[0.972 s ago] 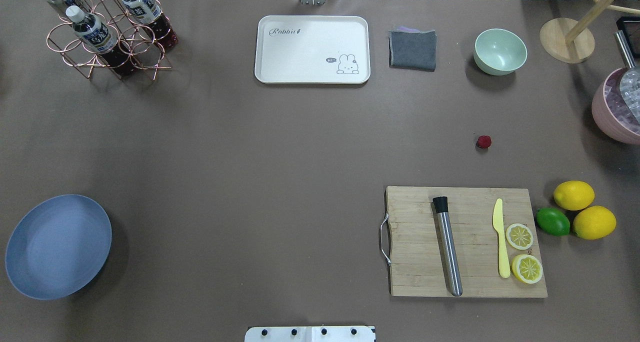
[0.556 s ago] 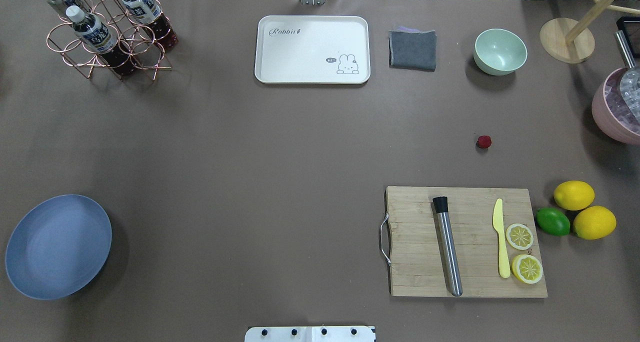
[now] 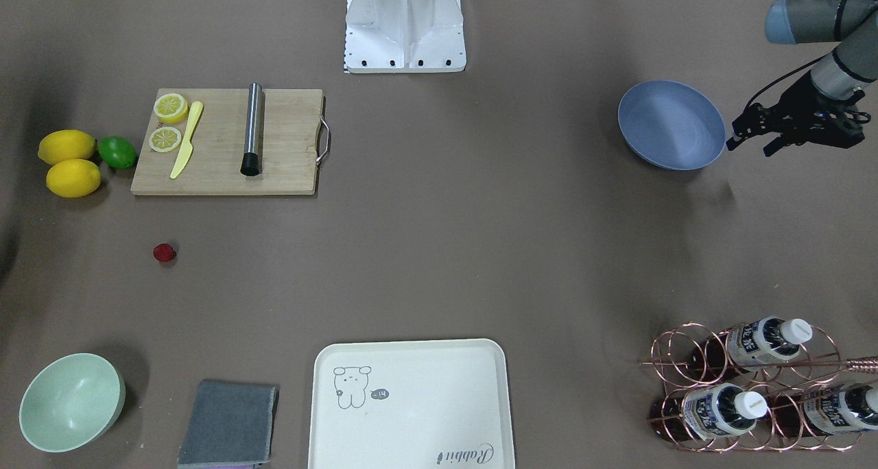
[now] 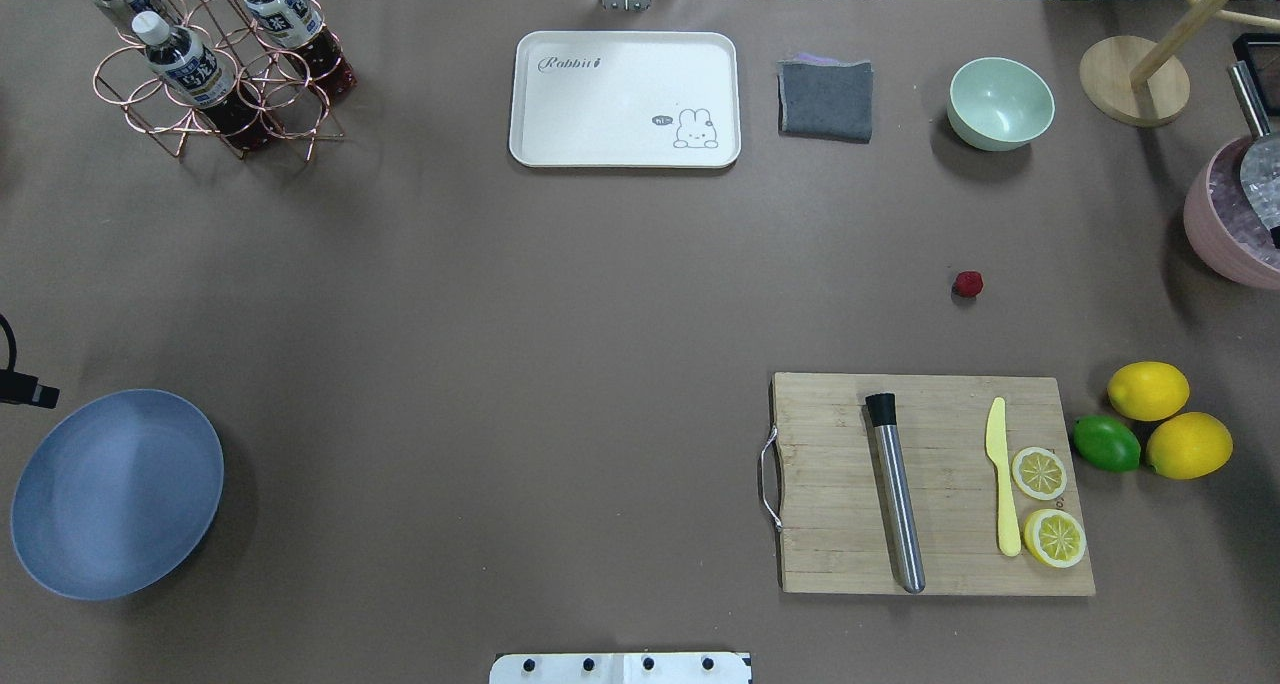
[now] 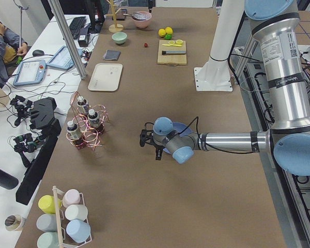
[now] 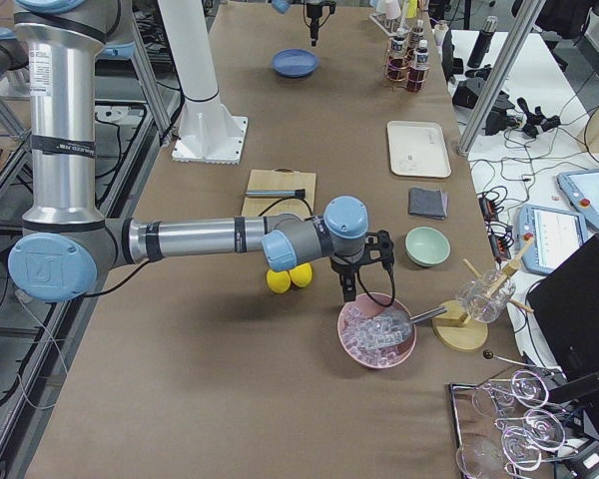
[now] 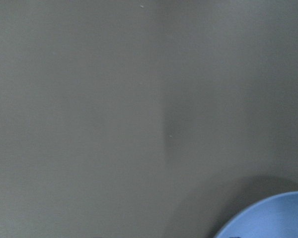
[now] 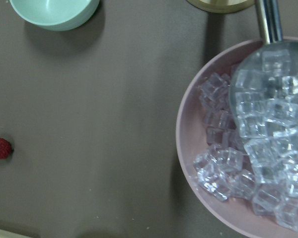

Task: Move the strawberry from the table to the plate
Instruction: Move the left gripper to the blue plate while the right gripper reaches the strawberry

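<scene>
The strawberry (image 4: 967, 284) (image 3: 164, 252), tiny and dark red, lies alone on the brown table (image 4: 520, 304), and shows at the left edge of the right wrist view (image 8: 0, 148). The blue-grey plate (image 4: 115, 494) (image 3: 671, 125) sits at the robot's near left with nothing on it. My left gripper (image 3: 750, 147) (image 5: 150, 147) hovers just beside the plate's outer rim, its fingers apart and holding nothing. My right gripper (image 6: 346, 289) hangs over the rim of a pink bowl of ice, right of the strawberry. It is wide open.
A cutting board (image 4: 830, 484) with a metal muddler, yellow knife and lemon slices lies nearer than the strawberry. Beside the board are two lemons (image 4: 1148, 390) and a lime (image 4: 1106, 443). The ice bowl (image 4: 1215, 229), green bowl (image 4: 1000, 104), grey cloth (image 4: 825, 99), cream tray (image 4: 625, 99) and bottle rack (image 4: 215, 64) line the edges.
A dark part of my left arm has come into the overhead view at the left edge, just beyond the plate. The strawberry and the other objects have not moved.
</scene>
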`<move>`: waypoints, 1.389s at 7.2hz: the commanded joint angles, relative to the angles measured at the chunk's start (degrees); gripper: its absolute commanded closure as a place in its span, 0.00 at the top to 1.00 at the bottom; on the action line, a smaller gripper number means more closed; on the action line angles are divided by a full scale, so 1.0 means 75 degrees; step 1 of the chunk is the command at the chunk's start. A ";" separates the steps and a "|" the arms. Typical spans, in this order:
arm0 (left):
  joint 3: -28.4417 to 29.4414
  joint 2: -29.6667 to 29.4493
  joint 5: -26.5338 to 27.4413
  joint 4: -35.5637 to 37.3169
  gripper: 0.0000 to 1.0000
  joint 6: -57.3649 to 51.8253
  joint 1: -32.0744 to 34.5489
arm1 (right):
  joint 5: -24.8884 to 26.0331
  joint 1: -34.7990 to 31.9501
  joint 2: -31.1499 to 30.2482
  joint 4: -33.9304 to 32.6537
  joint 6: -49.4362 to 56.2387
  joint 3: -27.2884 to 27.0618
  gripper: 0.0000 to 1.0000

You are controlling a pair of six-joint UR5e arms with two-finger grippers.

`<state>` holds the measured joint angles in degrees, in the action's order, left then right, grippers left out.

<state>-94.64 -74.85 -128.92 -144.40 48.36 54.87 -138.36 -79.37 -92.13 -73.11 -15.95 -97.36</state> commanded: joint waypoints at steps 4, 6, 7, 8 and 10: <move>0.0208 0.0101 0.0456 -0.0645 0.00 0.0442 -0.0848 | -0.0010 0.0294 0.0260 0.0033 -0.0288 -0.0097 1.00; 0.0231 0.0032 -0.0105 -0.0634 0.00 0.0500 -0.0778 | 0.0002 0.0329 0.0435 0.0022 -0.0300 -0.0085 1.00; 0.0034 -0.0003 -0.0142 -0.0587 0.00 0.0779 -0.0731 | 0.0014 0.0329 0.0494 0.0022 -0.0300 -0.0085 1.00; -0.0142 -0.0166 -0.0420 -0.0563 0.00 0.1432 -0.0730 | 0.0060 0.0340 0.0599 0.0010 -0.0300 -0.0085 1.00; -0.0167 -0.1496 -0.0540 -0.0459 0.00 0.3212 -0.0788 | 0.0294 0.0852 0.1136 0.0010 -0.1498 -0.0073 1.00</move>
<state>-95.73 -80.30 -132.40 -148.44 64.93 49.24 -137.20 -75.57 -86.18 -73.10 -21.24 -97.87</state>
